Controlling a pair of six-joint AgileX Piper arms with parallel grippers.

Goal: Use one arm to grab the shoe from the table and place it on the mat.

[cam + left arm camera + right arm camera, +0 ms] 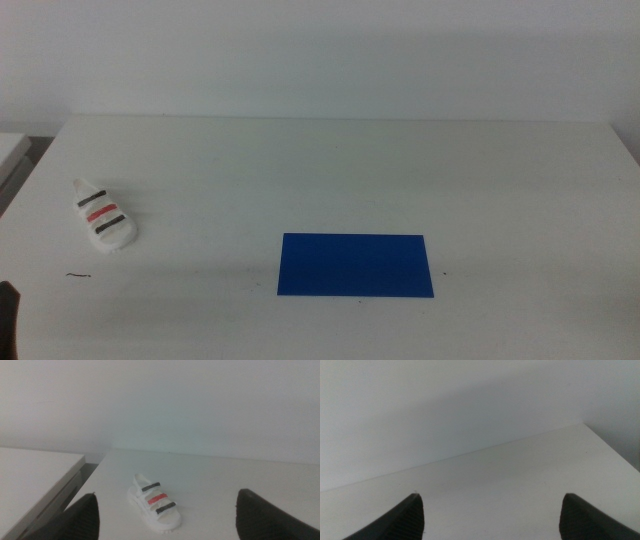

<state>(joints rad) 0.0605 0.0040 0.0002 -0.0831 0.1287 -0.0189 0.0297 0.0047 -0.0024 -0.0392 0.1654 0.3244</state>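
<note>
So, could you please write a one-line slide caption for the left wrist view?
Open left gripper facing the sandal lying untouched on the white table.

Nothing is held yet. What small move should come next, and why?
Probably the left claw should ease forward toward the shoe. Its jaws are open and the shoe lies ahead between them, untouched on the table, far left of the mat. The right claw sees only bare tabletop.

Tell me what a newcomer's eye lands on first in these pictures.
First, the thin flat deep-blue rectangular mat near the table's front centre. Next, the small white chunky-soled sandal with dark and red straps, far left on the plain white tabletop, apart from the mat; the open left gripper faces it.
</note>
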